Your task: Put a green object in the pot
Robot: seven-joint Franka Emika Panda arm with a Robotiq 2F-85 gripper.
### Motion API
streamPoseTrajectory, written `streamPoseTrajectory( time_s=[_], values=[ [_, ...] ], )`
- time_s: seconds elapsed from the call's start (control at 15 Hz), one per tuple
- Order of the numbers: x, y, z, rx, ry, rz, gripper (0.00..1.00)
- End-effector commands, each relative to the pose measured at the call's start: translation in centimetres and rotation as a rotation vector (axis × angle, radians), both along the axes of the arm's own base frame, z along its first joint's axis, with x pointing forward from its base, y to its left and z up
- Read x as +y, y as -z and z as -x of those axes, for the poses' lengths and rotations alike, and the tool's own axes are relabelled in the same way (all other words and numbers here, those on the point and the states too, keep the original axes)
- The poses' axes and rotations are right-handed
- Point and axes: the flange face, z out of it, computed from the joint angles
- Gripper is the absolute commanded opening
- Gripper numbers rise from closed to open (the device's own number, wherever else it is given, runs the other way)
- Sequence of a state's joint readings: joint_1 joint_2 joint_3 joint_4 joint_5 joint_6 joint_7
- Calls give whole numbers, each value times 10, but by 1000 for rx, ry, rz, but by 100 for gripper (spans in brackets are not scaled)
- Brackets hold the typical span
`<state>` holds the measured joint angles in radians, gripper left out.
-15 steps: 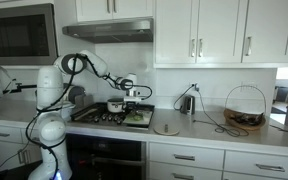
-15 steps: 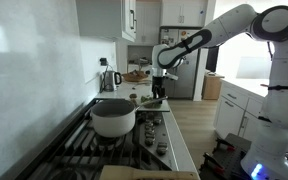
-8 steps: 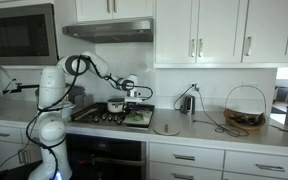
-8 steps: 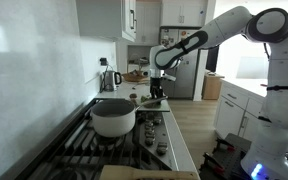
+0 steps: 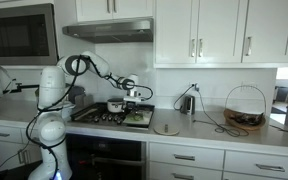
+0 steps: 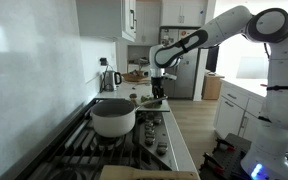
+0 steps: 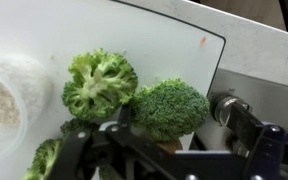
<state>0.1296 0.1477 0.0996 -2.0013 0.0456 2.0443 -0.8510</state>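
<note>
Whitish pot (image 6: 113,119) on the stove (image 6: 150,141), gripper (image 6: 156,93) beyond it — low over greens (image 6: 152,102)

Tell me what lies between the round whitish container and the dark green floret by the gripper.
In the wrist view, a paler broccoli floret lies there on the white board, right against the dark green floret.

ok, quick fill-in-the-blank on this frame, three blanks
1. The green florets in the wrist view are ____.
2. They lie on a board whose colour is ____.
3. In an exterior view the pot stands on the ____.
Missing words: broccoli; white; stove.
</note>
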Motion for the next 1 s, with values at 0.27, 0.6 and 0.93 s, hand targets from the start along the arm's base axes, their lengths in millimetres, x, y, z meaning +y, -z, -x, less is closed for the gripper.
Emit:
streamPoseTrajectory(
  time_s=[0.27,0.6,0.93],
  values=[
    [9,-7,10,35,20,-1,100],
    [12,-9,10,29,20,1,58],
    [9,-15,9,18,29,4,22]
  ],
)
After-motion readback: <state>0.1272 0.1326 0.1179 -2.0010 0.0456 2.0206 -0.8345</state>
